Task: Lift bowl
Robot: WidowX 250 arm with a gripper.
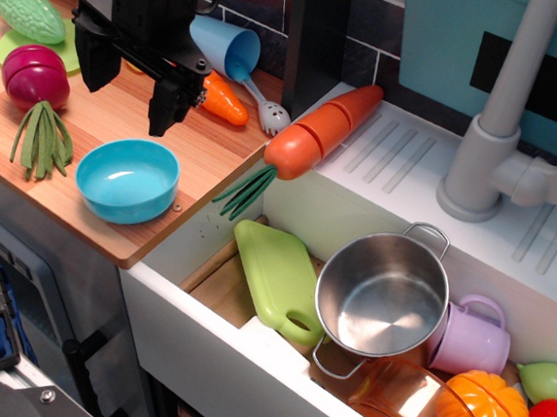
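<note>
Bowl (pixel 128 180) sits upright on the wooden surface (pixel 215 154), near its front edge, empty, light blue. Tool (pixel 132 77) hangs above and behind the bowl, up-frame from it, not touching it; clear gap of bare wood between the fingertips and the bowl rim. Tool is black, two fingers (pixel 169 101) pointing down, spread wide apart with nothing between them. Left finger in frame is over the purple onion (pixel 36 75) side, right finger is over the area just up-right of the bowl.

The purple onion's green leaves lie just left of the bowl, apart from it. Purple onion behind the leaves. Bumpy green gourd (pixel 28 11) at far back left on a pale green plate (pixel 19 49). Blue cup (pixel 224 46) lies on its side behind the tool, opening facing right. Small orange carrot (pixel 224 100) just right of the tool's right finger, a grey spoon (pixel 267 113) beside it.

Big carrot (pixel 320 129) leans across the gap between the surface and the sink (pixel 452 233) rim, leaves down. In the sink: green cutting board (pixel 274 276), steel pot (pixel 381 296) with two handles, lilac mug (pixel 470 338) touching the pot, orange pumpkin (pixel 480 412), clear orange container (pixel 393 404), red item at the far right corner partly cut off. Grey tap (pixel 504 140) at back right
</note>
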